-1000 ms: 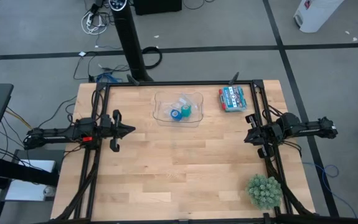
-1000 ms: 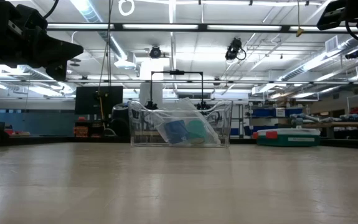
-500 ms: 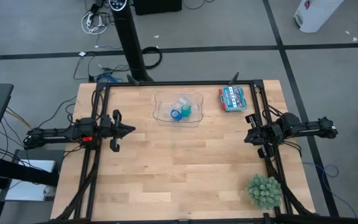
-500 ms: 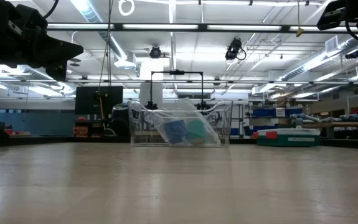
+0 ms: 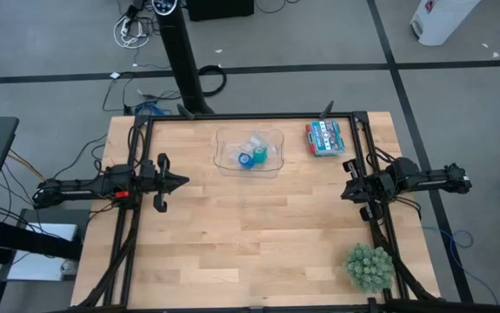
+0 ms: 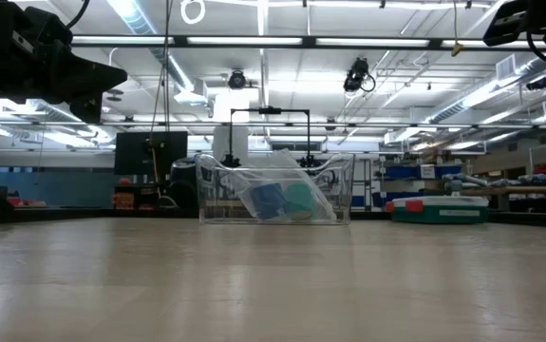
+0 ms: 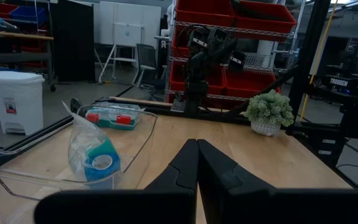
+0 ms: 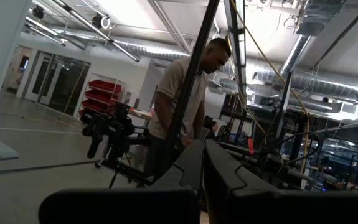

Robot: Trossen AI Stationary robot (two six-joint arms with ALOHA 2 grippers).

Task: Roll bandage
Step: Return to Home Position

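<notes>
The teal bandage (image 5: 261,155) is a small coil lying inside a clear plastic container (image 5: 225,162) at the table's far middle, wrapped in clear film beside a blue roll (image 5: 246,161). The low view shows the bandage (image 6: 299,199) to the right of the blue roll (image 6: 268,201). My left gripper (image 5: 184,182) hovers shut at the table's left edge, pointing level toward the right edge. In its wrist view, my left gripper (image 7: 197,144) has nothing between its fingers. My right gripper (image 5: 345,191) hovers shut at the right edge, tipped slightly upward, far from the container.
A red and teal box (image 5: 325,137) lies at the far right of the table. A small green plant (image 5: 369,266) stands at the near right corner. A person (image 8: 182,93) stands beyond the table in the right wrist view. Bare wood spans the table's middle and near side.
</notes>
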